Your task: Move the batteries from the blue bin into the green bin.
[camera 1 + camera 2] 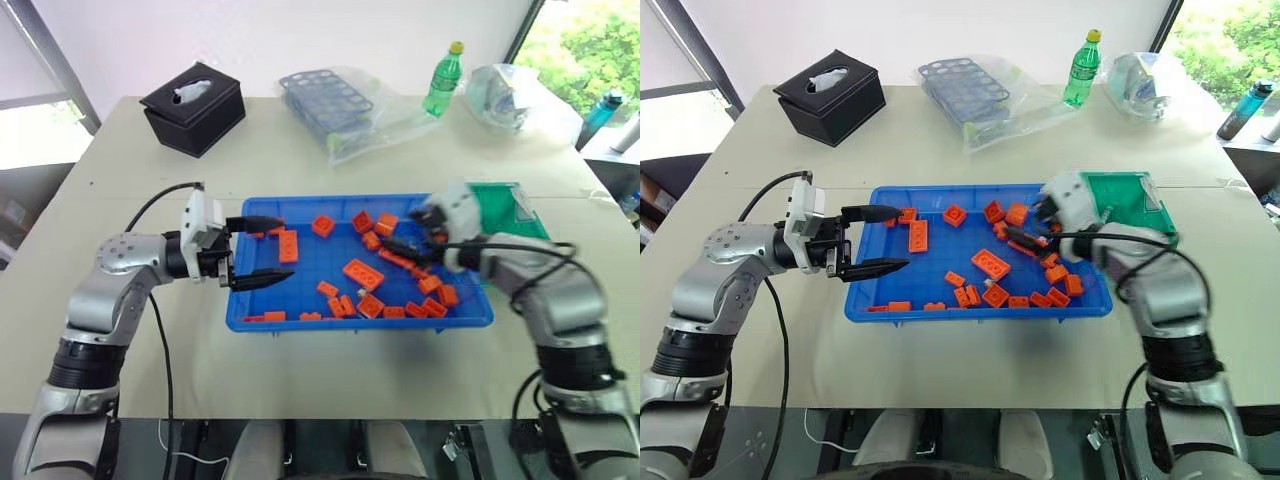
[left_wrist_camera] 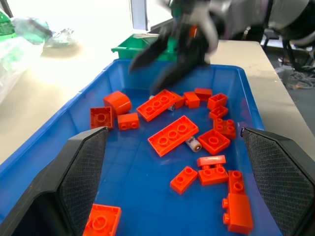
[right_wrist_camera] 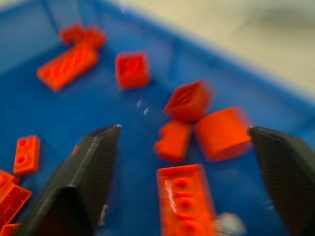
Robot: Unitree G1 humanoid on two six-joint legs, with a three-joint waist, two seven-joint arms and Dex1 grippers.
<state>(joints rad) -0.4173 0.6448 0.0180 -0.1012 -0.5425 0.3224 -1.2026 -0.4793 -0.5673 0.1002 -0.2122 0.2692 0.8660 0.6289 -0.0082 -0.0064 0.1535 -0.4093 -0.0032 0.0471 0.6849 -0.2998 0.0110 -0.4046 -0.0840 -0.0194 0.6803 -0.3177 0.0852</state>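
Right wrist view: the right tool (image 3: 184, 142) hangs wide open and empty, its black ribbed fingers (image 3: 93, 167) straddling glossy studded orange bricks (image 3: 184, 196) on the smooth blue bin (image 3: 29, 98) floor. A small silvery battery (image 2: 193, 143) lies ahead of the left tool (image 1: 258, 252), also open and empty. The green bin (image 1: 1130, 195) sits just behind the right tool.

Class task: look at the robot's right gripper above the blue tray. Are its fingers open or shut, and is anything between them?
Open. In the right wrist view the right gripper has its two fingers spread wide, with only loose orange bricks in the blue bin beyond.
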